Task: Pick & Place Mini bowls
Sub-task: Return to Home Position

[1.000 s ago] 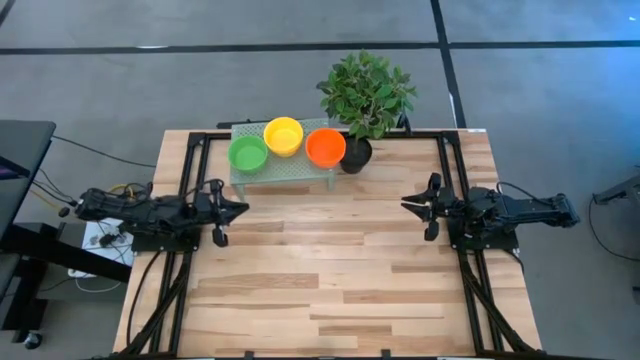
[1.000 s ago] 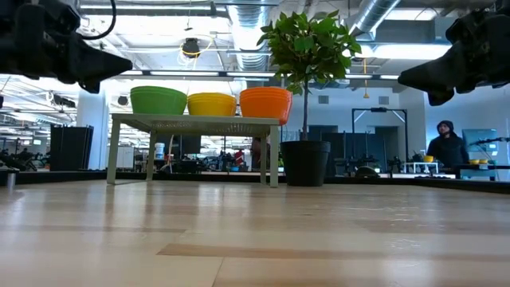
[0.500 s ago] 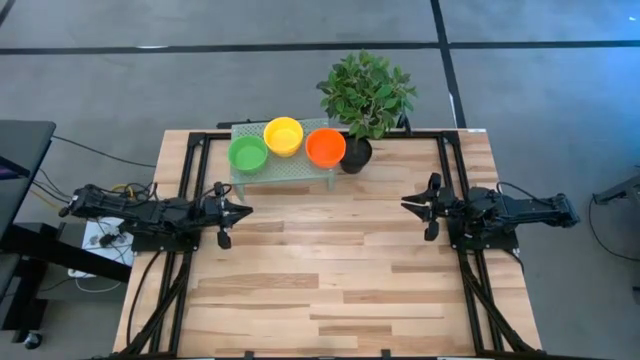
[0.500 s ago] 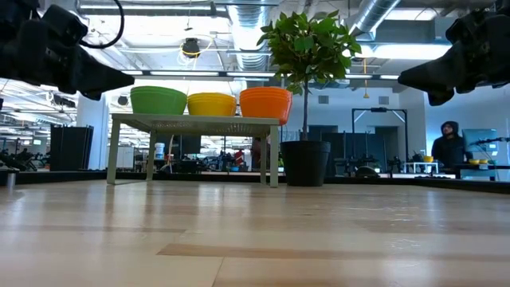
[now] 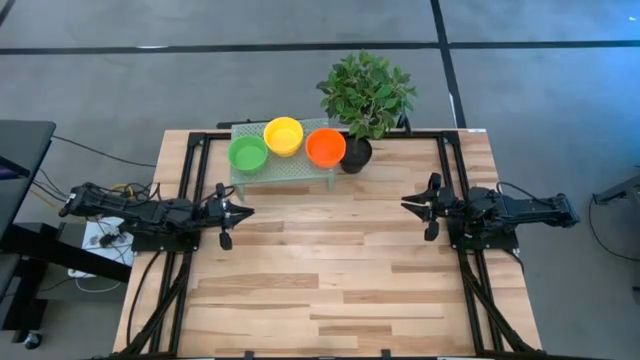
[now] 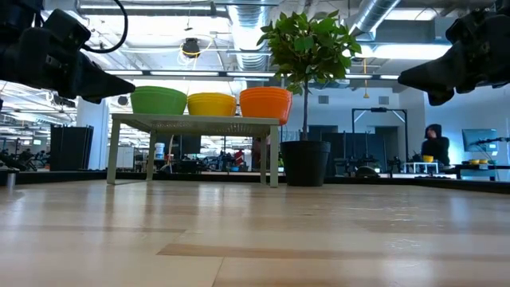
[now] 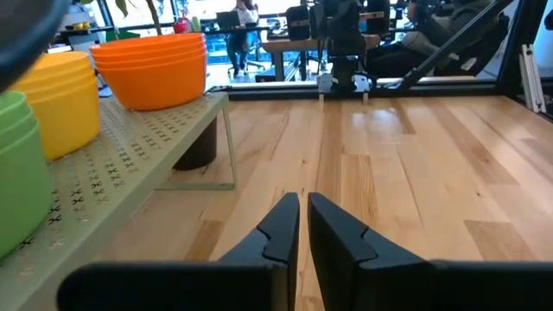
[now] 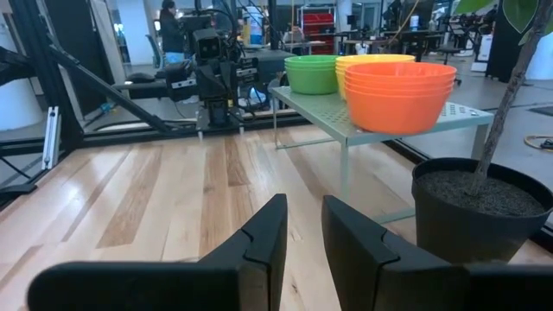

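The mini bowls stand in three stacks on a pale green perforated stand point(image 5: 290, 172) at the table's far middle: green point(image 5: 248, 154), yellow point(image 5: 283, 136) and orange point(image 5: 325, 148). Each stack rests by its base on the stand's top. My left gripper point(image 5: 247, 211) hovers level over the table's left side, near the stand's left end, its fingers point(image 7: 285, 220) almost together with nothing between them. My right gripper point(image 5: 405, 205) hovers level over the right side, pointing at the table's middle. Its fingers point(image 8: 270, 226) are a little apart and empty.
A black pot point(image 5: 355, 156) with a leafy plant point(image 5: 366, 92) stands right of the stand, next to the orange stack. Bare wooden tabletop point(image 5: 330, 270) lies between the two arms and toward the near edge. A person point(image 6: 434, 147) shows in the room beyond.
My left gripper has tipped its fingers a little downward and edged toward the table's middle, staying shut and empty. My right arm has kept still. The bowls have not moved. The person in the room behind has walked leftward in the low view.
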